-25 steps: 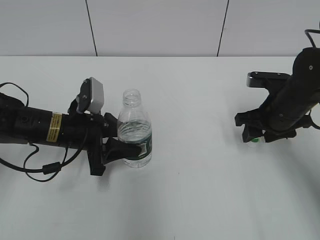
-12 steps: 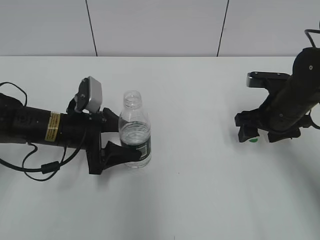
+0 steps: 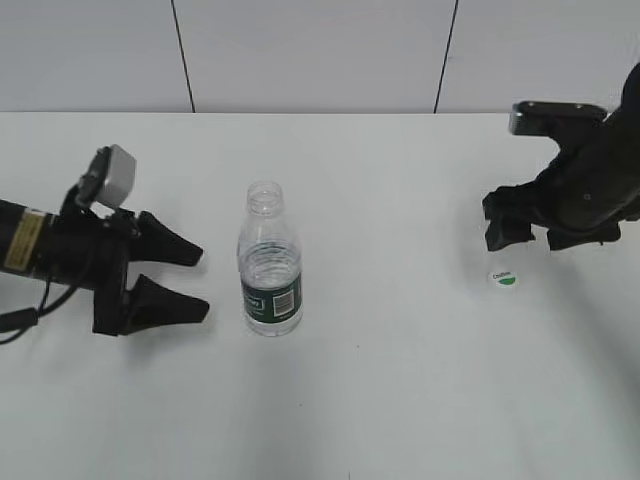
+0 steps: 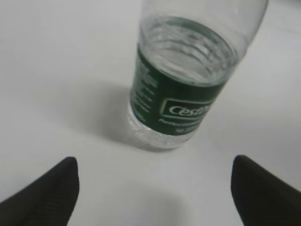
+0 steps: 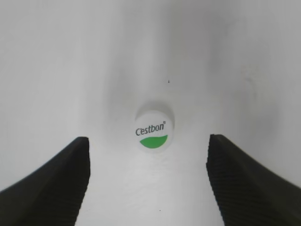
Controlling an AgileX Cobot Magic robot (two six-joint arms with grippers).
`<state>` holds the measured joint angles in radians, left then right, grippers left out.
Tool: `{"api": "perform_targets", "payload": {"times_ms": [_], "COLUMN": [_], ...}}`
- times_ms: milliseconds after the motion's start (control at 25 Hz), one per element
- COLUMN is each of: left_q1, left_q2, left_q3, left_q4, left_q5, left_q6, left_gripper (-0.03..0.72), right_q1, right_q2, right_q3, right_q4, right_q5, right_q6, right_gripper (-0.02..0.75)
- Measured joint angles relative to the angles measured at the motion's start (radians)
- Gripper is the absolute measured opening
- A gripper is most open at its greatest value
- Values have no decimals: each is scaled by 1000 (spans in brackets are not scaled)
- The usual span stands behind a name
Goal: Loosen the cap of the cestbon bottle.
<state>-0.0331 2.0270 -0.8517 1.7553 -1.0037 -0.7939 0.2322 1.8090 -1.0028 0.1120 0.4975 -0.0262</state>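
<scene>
Two black grippers are in view, and both hold nothing. The left gripper (image 3: pixel 185 282) lies low over the white table (image 3: pixel 380 400), its two pointed fingers (image 3: pixel 170 245) spread wide toward the bottle but well short of it. In the left wrist view the gripper (image 4: pixel 155 188) shows only two dark fingertips at the bottom corners, with bare table between them.

The small clear ribbed plastic cestbon bottle (image 3: pixel 270 262) stands upright near the middle of the table, its neck open with no cap on it. Its dark green label band carries a white barcode patch facing the exterior camera; from the left wrist the bottle (image 4: pixel 186 80) shows white lettering on the band.

The right gripper (image 3: pixel 527 232) hangs above the table at the right side, jaws parted wide. The small round white plastic cap (image 3: pixel 504 278) with a green half-disc lies flat on the table just below and in front of it, untouched. In the right wrist view the cap (image 5: pixel 154 130) sits top up between the spread fingers of the gripper (image 5: pixel 148 179), apart from both.
</scene>
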Motion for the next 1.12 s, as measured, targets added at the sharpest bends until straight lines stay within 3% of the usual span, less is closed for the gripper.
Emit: {"api": "perform_targets", "payload": {"times_ms": [120,280,440,680,880,1000,1120], "left_q1": [46,79,80,80,80,80,88], "left_q2": [-85,-205,-324,-455,-531,-551,-551], "left_q3": [0,0,0,0,0,-2,-51], "left_q4": [10,-3,-41,-237,-565,-842,-1177], "left_q5": [8,166,421,925,1153,1270,1442], "left_q6": [-49,-116,-137,-141,-87,164,513], "left_gripper": [584,560,524,475,452,445,444], "right_q1": [0,0,0,0,0,0,0], "right_q2": [-73,-150,-204,-227,-227,-227,-227], "right_q3": [0,0,0,-25,-84,-150,-225], "right_q4": [0,-19,-73,-112,-112,-133,-169], "right_q5": [3,-30,-98,-101,-36,42,128], "right_q6": [-12,-40,-45,-47,-47,-47,-39], "right_gripper": [593,593,593,593,593,592,592]}}
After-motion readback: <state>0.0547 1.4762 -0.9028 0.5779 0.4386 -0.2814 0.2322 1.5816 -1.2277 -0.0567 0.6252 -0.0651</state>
